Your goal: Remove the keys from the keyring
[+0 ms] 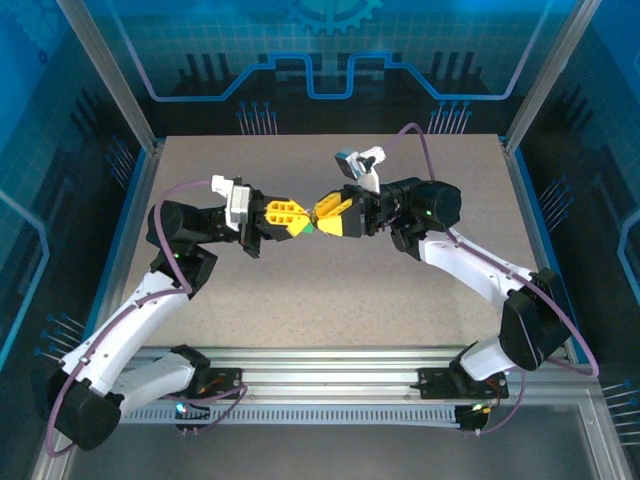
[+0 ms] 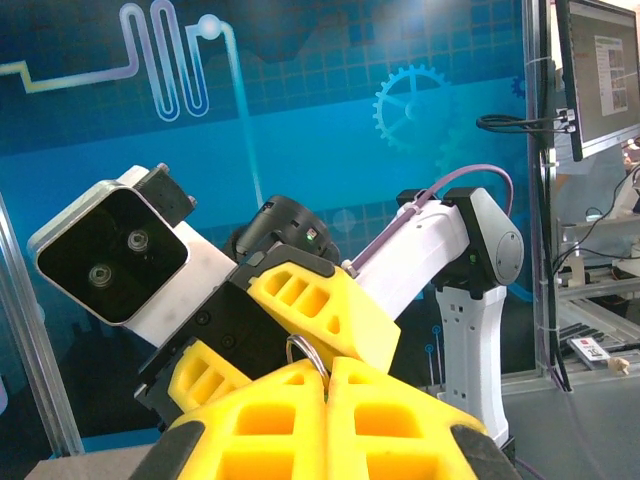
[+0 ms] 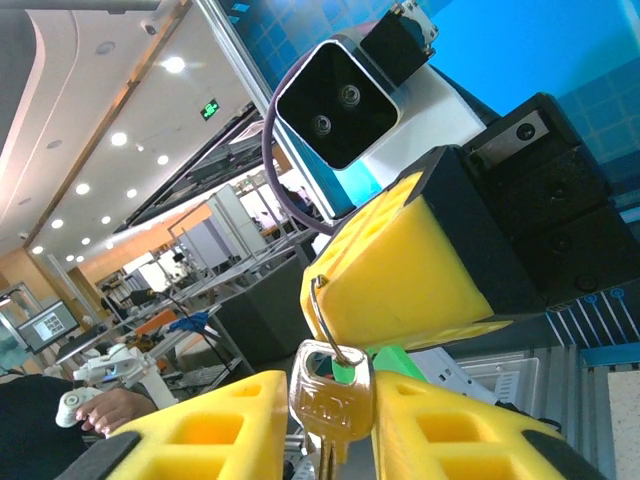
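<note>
Both grippers meet tip to tip in mid-air over the table [image 1: 330, 290]. My left gripper [image 1: 296, 222] is shut on the thin metal keyring [image 2: 305, 350], pinched at the seam of its yellow fingers [image 2: 260, 410]. From that keyring [image 3: 318, 308] hangs a brass key [image 3: 326, 412]. A green piece [image 3: 392, 360] sits just behind it. The key's head lies between the yellow fingers [image 3: 220, 430] of my right gripper [image 3: 330, 392], which is still partly open. The key's blade runs down out of view.
The enclosure's aluminium posts and blue panels [image 1: 330, 60] ring the table on three sides. A rail [image 1: 330, 360] runs along the near edge between the arm bases. The right arm's elbow [image 1: 430, 205] stands raised behind its gripper.
</note>
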`<state>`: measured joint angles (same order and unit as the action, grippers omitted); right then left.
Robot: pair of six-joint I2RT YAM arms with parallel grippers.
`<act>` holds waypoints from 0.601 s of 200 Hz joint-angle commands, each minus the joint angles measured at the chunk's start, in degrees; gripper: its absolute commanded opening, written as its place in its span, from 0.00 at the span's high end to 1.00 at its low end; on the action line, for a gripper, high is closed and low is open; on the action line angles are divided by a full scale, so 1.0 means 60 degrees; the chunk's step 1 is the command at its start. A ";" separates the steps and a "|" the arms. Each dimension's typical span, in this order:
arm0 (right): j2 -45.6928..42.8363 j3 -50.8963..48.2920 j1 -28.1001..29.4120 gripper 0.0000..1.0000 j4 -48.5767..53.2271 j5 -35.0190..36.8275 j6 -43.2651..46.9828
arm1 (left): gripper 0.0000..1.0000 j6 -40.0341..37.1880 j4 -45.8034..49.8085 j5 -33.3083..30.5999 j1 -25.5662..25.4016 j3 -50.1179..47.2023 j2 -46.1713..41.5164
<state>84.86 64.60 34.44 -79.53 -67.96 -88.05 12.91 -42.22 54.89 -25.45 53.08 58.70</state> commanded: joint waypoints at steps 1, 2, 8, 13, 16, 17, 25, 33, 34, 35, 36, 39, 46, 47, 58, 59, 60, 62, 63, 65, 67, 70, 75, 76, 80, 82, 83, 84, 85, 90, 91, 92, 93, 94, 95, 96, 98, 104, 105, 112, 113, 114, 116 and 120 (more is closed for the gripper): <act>-0.0315 0.0058 -0.0056 0.73 -0.0339 -0.0016 -0.0075 | 1.00 -0.0472 0.0167 -0.0138 0.0082 -0.0041 -0.0136; -0.0315 0.0058 -0.0049 0.73 -0.0339 -0.0021 -0.0075 | 1.00 -0.0499 0.0181 -0.0146 0.0074 -0.0042 -0.0140; -0.0301 0.0088 -0.0057 0.75 -0.0339 -0.0037 -0.0101 | 1.00 -0.0645 0.0297 -0.0229 0.0078 -0.0043 -0.0169; -0.0279 0.0095 -0.0052 0.76 -0.0339 -0.0053 -0.0130 | 1.00 -0.0775 0.0420 -0.0269 0.0071 -0.0043 -0.0212; -0.0272 0.0102 -0.0055 0.76 -0.0336 -0.0054 -0.0147 | 1.00 -0.0849 0.0483 -0.0312 0.0079 -0.0043 -0.0237; -0.0272 0.0102 -0.0055 0.76 -0.0338 -0.0054 -0.0148 | 1.00 -0.0870 0.0501 -0.0314 0.0080 -0.0043 -0.0242; -0.0245 0.0117 -0.0056 0.76 -0.0339 -0.0071 -0.0189 | 1.00 -0.1107 0.0757 -0.0349 0.0079 -0.0022 -0.0282; -0.0228 0.0139 -0.0072 0.76 -0.0339 -0.0079 -0.0234 | 1.00 -0.1321 0.0988 -0.0441 0.0068 -0.0011 -0.0339; -0.0220 0.0143 -0.0071 0.76 -0.0339 -0.0074 -0.0236 | 1.00 -0.1340 0.1002 -0.0451 0.0068 -0.0012 -0.0344; -0.0216 0.0145 -0.0063 0.76 -0.0339 -0.0086 -0.0244 | 1.00 -0.1365 0.1016 -0.0457 0.0068 -0.0020 -0.0347; -0.0215 0.0153 -0.0059 0.76 -0.0339 -0.0092 -0.0248 | 1.00 -0.1377 0.1031 -0.0460 0.0067 -0.0017 -0.0355; -0.0206 0.0160 -0.0056 0.76 -0.0339 -0.0109 -0.0258 | 1.00 -0.1423 0.1054 -0.0469 0.0067 -0.0034 -0.0363; -0.0171 0.0183 -0.0057 0.76 -0.0339 -0.0138 -0.0291 | 1.00 -0.1554 0.1160 -0.0532 0.0068 -0.0043 -0.0391; -0.0170 0.0187 -0.0056 0.76 -0.0339 -0.0140 -0.0301 | 1.00 -0.1574 0.1183 -0.0541 0.0068 -0.0036 -0.0399; -0.0139 0.0192 -0.0056 0.76 -0.0339 -0.0132 -0.0349 | 1.00 -0.1778 0.1335 -0.0672 0.0067 -0.0063 -0.0479; -0.0139 0.0191 -0.0056 0.76 -0.0339 -0.0130 -0.0352 | 1.00 -0.1796 0.1337 -0.0691 0.0067 -0.0068 -0.0480; -0.0139 0.0235 -0.0056 0.76 -0.0339 -0.0143 -0.0353 | 1.00 -0.1813 0.1345 -0.0709 0.0067 -0.0070 -0.0495; -0.0136 0.0202 -0.0056 0.76 -0.0339 -0.0154 -0.0354 | 1.00 -0.1854 0.1369 -0.0747 0.0067 -0.0072 -0.0514; -0.0130 0.0196 -0.0056 0.76 -0.0339 -0.0163 -0.0361 | 1.00 -0.1878 0.1383 -0.0766 0.0067 -0.0072 -0.0527; -0.0126 0.0192 -0.0056 0.76 -0.0339 -0.0162 -0.0360 | 1.00 -0.1933 0.1422 -0.0806 0.0067 -0.0083 -0.0544; -0.0125 0.0198 -0.0059 0.76 -0.0339 -0.0177 -0.0370 | 1.00 -0.1976 0.1458 -0.0841 0.0067 -0.0086 -0.0566; -0.0112 0.0203 -0.0056 0.75 -0.0339 -0.0181 -0.0389 | 1.00 -0.2063 0.1532 -0.0892 0.0067 -0.0094 -0.0589; -0.0099 0.0191 -0.0063 0.74 -0.0339 -0.0191 -0.0405 | 1.00 -0.2182 0.1664 -0.0948 0.0056 -0.0088 -0.0630; -0.0097 0.0191 -0.0067 0.73 -0.0339 -0.0189 -0.0409 | 1.00 -0.2225 0.1692 -0.0961 0.0062 -0.0087 -0.0636; -0.0085 0.0191 -0.0056 0.72 -0.0339 -0.0179 -0.0433 | 1.00 -0.2348 0.1819 -0.1019 0.0046 -0.0074 -0.0668; -0.0071 0.0191 -0.0056 0.72 -0.0339 -0.0188 -0.0447 | 1.00 -0.2394 0.1868 -0.1048 0.0040 -0.0073 -0.0682; -0.0068 0.0198 -0.0048 0.72 -0.0339 -0.0195 -0.0452 | 1.00 -0.2412 0.1889 -0.1063 0.0039 -0.0072 -0.0691; -0.0060 0.0194 -0.0045 0.71 -0.0339 -0.0198 -0.0454 | 1.00 -0.2435 0.1906 -0.1070 0.0038 -0.0072 -0.0696; -0.0056 0.0192 -0.0043 0.71 -0.0339 -0.0199 -0.0456 | 1.00 -0.2454 0.1922 -0.1074 0.0031 -0.0072 -0.0706; -0.0038 0.0193 -0.0034 0.71 -0.0339 -0.0206 -0.0461 | 1.00 -0.2511 0.1952 -0.1117 0.0013 -0.0074 -0.0728; -0.0030 0.0192 -0.0030 0.71 -0.0339 -0.0211 -0.0459 | 1.00 -0.2521 0.1960 -0.1127 0.0011 -0.0080 -0.0729; -0.0026 0.0191 -0.0028 0.71 -0.0339 -0.0221 -0.0465 | 1.00 -0.2534 0.1964 -0.1131 0.0010 -0.0084 -0.0737; -0.0024 0.0191 -0.0027 0.71 -0.0339 -0.0225 -0.0461 | 1.00 -0.2540 0.1973 -0.1127 0.0009 -0.0085 -0.0741; -0.0023 0.0191 -0.0027 0.72 -0.0339 -0.0221 -0.0473 | 1.00 -0.2558 0.1985 -0.1139 0.0009 -0.0086 -0.0743; -0.0023 0.0191 -0.0027 0.72 -0.0339 -0.0225 -0.0480 | 1.00 -0.2574 0.2006 -0.1145 0.0001 -0.0086 -0.0744; -0.0015 0.0191 -0.0026 0.72 -0.0339 -0.0228 -0.0483 | 1.00 -0.2582 0.2016 -0.1163 -0.0002 -0.0087 -0.0752; -0.0002 0.0191 -0.0034 0.72 -0.0339 -0.0219 -0.0500 | 1.00 -0.2629 0.2042 -0.1176 -0.0005 -0.0087 -0.0757; 0.0021 0.0202 -0.0012 0.72 -0.0339 -0.0216 -0.0525 | 1.00 -0.2767 0.2175 -0.1268 -0.0040 -0.0082 -0.0781; 0.0021 0.0203 -0.0005 0.72 -0.0339 -0.0216 -0.0528 | 1.00 -0.2781 0.2196 -0.1275 -0.0045 -0.0077 -0.0785; 0.0047 0.0240 0.0017 0.72 -0.0339 -0.0267 -0.0537 | 1.00 -0.2951 0.2297 -0.1317 -0.0087 -0.0079 -0.0816; 0.0049 0.0245 0.0017 0.72 -0.0339 -0.0271 -0.0541 | 1.00 -0.2961 0.2323 -0.1322 -0.0090 -0.0076 -0.0817; 0.0057 0.0247 0.0025 0.72 -0.0339 -0.0280 -0.0550 | 1.00 -0.2988 0.2343 -0.1332 -0.0092 -0.0081 -0.0817; 0.0064 0.0267 0.0030 0.72 -0.0339 -0.0279 -0.0561 | 1.00 -0.3027 0.2384 -0.1350 -0.0093 -0.0074 -0.0829; 0.0078 0.0289 0.0032 0.72 -0.0339 -0.0287 -0.0595 | 1.00 -0.3088 0.2453 -0.1368 -0.0119 -0.0071 -0.0832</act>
<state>84.86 64.62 34.44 -79.40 -68.23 -90.45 -0.34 -31.33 50.04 -25.69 53.08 54.61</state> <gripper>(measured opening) 0.283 0.053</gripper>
